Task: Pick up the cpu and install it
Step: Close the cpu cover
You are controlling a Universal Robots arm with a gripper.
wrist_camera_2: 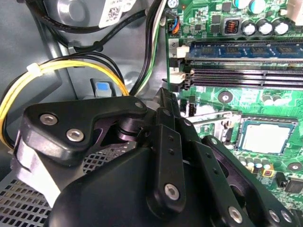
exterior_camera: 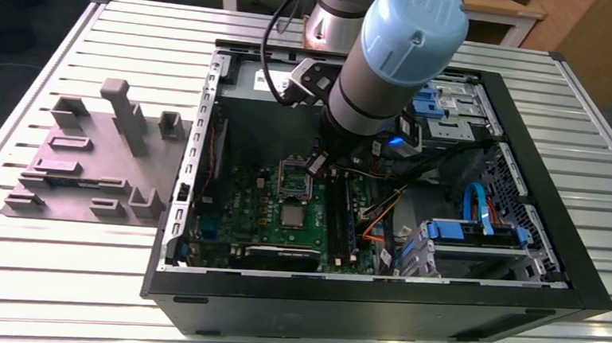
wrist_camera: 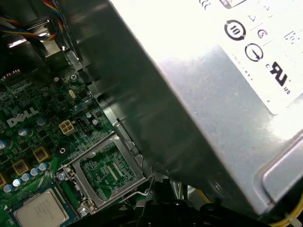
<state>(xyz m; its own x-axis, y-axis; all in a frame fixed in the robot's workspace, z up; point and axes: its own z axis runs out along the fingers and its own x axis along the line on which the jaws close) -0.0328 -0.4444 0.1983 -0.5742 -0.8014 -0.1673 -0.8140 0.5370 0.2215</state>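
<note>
motherboard [exterior_camera: 282,218] | cpu [exterior_camera: 293,216] seated in socket | end effector [exterior_camera: 322,163] just beside

1. Computer case [exterior_camera: 553,302] lies open on the slatted table [exterior_camera: 23,266], toward the table's edge on the exterior view's right.
2. Moulded fixture block [exterior_camera: 94,158] on the table, just beside the case on the exterior view's left.
3. Motherboard [exterior_camera: 282,218] in the case floor.
4. cpu [exterior_camera: 294,216] on the motherboard, beside the socket frame [exterior_camera: 296,185].
5. Arm [exterior_camera: 392,65] reaches down into the case, above the socket frame.
6. Power supply box [wrist_camera: 227,94] beside the socket frame, at the case wall.
</note>
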